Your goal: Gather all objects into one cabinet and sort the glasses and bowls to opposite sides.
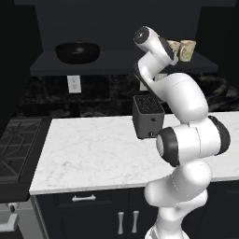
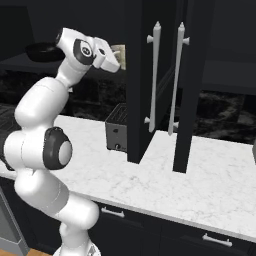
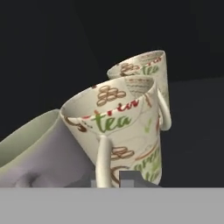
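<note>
- The gripper (image 3: pixel 111 178) is clenched on the loop handle of a cream patterned mug (image 3: pixel 118 131).
- One more cream mug stands close beside it.
- A wide black bowl (image 1: pixel 78 52) sits far left on the dark cabinet shelf (image 1: pixel 112 63).

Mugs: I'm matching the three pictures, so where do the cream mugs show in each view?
Left base view: mugs upper right, on the right end of the shelf, beside the arm's wrist.
Right base view: a cream sliver, top centre, just right of the hand.
Hand view: centre, clustered close together.
Shared landmark: the dark shelf under them.
</note>
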